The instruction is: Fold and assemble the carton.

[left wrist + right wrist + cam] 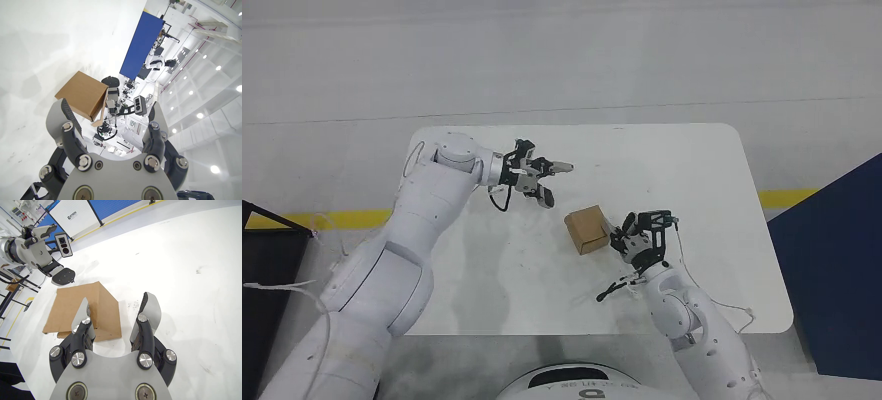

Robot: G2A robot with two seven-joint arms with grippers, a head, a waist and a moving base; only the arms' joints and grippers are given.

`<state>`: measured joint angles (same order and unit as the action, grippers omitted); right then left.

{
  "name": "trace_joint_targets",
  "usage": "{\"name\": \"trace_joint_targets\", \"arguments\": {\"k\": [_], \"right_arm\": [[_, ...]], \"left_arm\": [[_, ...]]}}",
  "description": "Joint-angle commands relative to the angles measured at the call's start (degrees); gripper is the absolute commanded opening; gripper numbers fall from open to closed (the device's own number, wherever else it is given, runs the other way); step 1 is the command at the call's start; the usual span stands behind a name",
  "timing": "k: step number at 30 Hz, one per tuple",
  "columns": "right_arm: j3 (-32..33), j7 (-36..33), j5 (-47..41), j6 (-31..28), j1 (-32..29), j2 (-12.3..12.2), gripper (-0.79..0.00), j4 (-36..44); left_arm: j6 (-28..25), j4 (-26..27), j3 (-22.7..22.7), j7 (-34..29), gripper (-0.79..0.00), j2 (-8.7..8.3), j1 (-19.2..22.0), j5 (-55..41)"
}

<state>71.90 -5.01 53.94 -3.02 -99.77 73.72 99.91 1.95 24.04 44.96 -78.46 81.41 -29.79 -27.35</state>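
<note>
A small brown carton [585, 228] stands folded into a box near the middle of the white table [692, 170]. One loose flap [97, 121] hangs at its lower edge. My right gripper [623, 236] is open right beside the carton's right side. In the right wrist view the right gripper [115, 300] straddles the carton [64, 309] at one corner; whether a finger touches it I cannot tell. My left gripper [554, 183] hovers open and empty behind and left of the carton. It faces the carton [83, 94] in the left wrist view, fingers [66, 109] spread wide.
The table's front edge [542, 332] lies close behind the right arm. A blue panel [842, 270] stands off the table's right side and a black frame [262, 240] off its left. Bare tabletop stretches to the right and far side.
</note>
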Motion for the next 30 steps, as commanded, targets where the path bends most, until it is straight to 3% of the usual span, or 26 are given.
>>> {"name": "trace_joint_targets", "arguments": {"k": [1, 3, 6, 15, 19, 20, 21, 25, 30], "right_arm": [[0.0, -0.6, -0.1, -0.5, 0.3, 0.0, -0.262, 0.1], [0.1, -1.0, -0.1, -0.7, 0.5, -0.1, -0.222, 0.3], [0.1, -0.9, -0.6, -0.5, 0.5, -0.1, 0.0, 0.8], [0.1, -0.9, -0.6, -0.5, 0.5, -0.1, 0.0, 0.8], [0.4, -0.9, -2.8, -1.6, 1.0, 0.0, -0.129, 0.3], [0.4, -1.1, -3.7, -2.2, 1.2, 0.0, -0.243, 0.1], [0.6, -1.3, -4.5, -2.6, 1.3, 0.0, -0.286, 0.0], [0.9, -4.4, -9.2, -3.6, 2.3, 0.0, -0.388, -1.0], [0.8, -8.0, -11.7, -3.5, 3.7, 0.0, -0.394, -2.2]], "left_arm": [[-0.1, 4.4, 3.5, 1.4, 0.0, -2.11, -2.5, -2.4], [-1.8, 8.8, 8.7, 5.4, 0.0, -4.3, -5.4, -6.4], [-2.1, 9.8, 9.6, 6.2, 0.0, -4.66, -6.1, -7.2], [-1.8, 10.9, 9.5, 7.1, 0.0, -4.68, -6.9, -6.8], [-4.7, 13.6, 12.0, 1.6, 0.0, -6.38, -9.2, -6.5], [-5.7, 13.8, 13.0, 0.3, 0.0, -7.05, -9.8, -6.1], [-6.8, 14.3, 13.9, -0.6, 0.0, -7.76, -10.4, -5.0], [-11.8, 19.6, 17.1, -6.9, 0.0, -10.69, -14.0, 0.3], [-12.4, 30.1, 19.7, -7.4, 0.0, -13.71, -20.7, 9.4]]}}
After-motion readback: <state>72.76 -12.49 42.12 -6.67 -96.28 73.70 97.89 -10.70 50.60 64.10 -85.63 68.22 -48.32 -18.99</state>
